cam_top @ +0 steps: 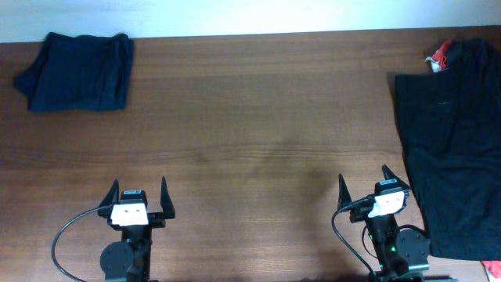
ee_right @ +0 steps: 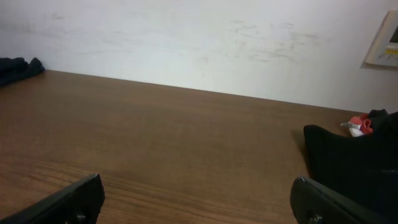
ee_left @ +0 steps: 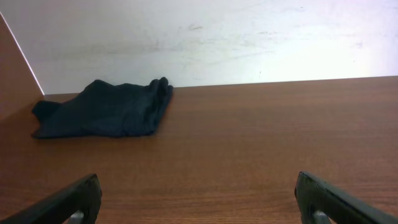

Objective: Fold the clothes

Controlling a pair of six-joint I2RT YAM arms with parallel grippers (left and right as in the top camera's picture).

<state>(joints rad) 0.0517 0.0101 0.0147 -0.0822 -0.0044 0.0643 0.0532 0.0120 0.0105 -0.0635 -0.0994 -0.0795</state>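
A: Edges and room?
B: Dark navy crumpled cloth garment (cam_top: pixel 77 72) sits at the far left corner of the brown wooden table (cam_top: pixel 250 117); large black cloth garment (cam_top: pixel 450 149) lies spread along the right edge, just beside the right gripper (cam_top: pixel 363 177); small red-and-white cloth piece (cam_top: pixel 440 55) at its far end; broad wood between the two garments.
A: Tools? Writing?
B: Left gripper (cam_top: pixel 139 186) has fingers wide apart, holding nothing; right likewise; cream wall plate (ee_right: pixel 385 40) print too small to read.

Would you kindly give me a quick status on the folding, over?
Status: left pincer and right pincer open, empty; navy garment far left, black clothes beside right pincer, untouched; nothing blocking.
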